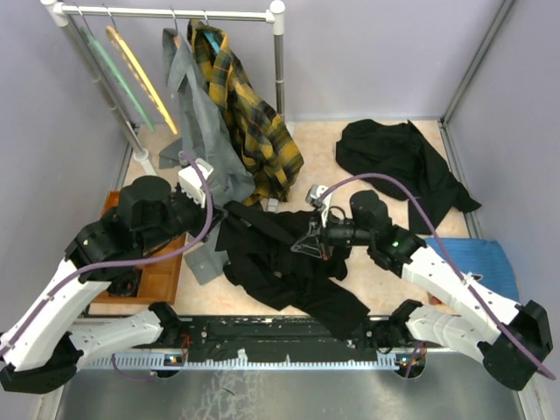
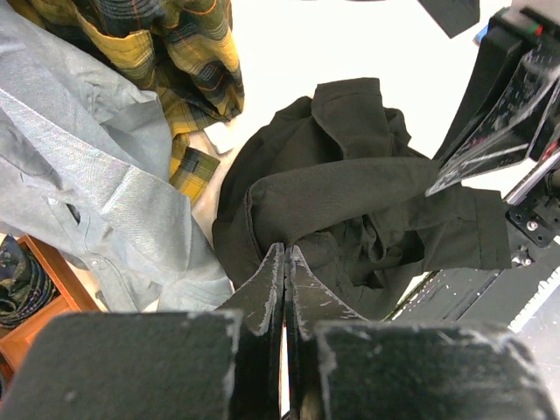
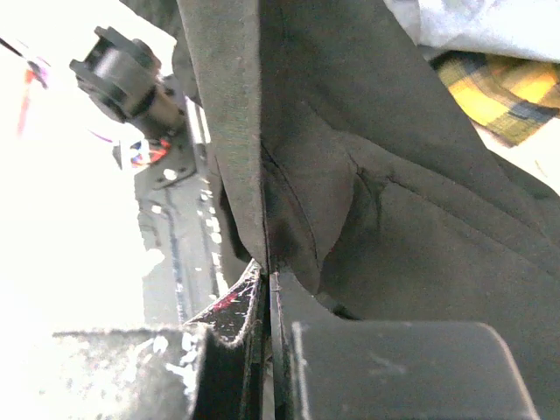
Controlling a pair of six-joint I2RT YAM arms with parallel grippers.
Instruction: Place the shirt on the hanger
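The black shirt (image 1: 280,271) lies crumpled in the middle of the table, with one band of it stretched between my two grippers. My left gripper (image 1: 224,213) is shut on its left end; in the left wrist view the closed tips (image 2: 286,250) pinch the fabric (image 2: 350,192). My right gripper (image 1: 308,240) is shut on a folded edge of the shirt (image 3: 420,219), at the tips (image 3: 266,264). The yellow hanger (image 1: 144,74) hangs on the rack at the back left, far from both grippers.
The rack (image 1: 175,13) also holds a pale green hanger (image 1: 115,70), a grey shirt (image 1: 197,114) and a yellow-and-black plaid shirt (image 1: 249,114). Another black garment (image 1: 402,162) lies back right. A blue cloth (image 1: 477,258) lies right; a wooden tray (image 1: 162,271) left.
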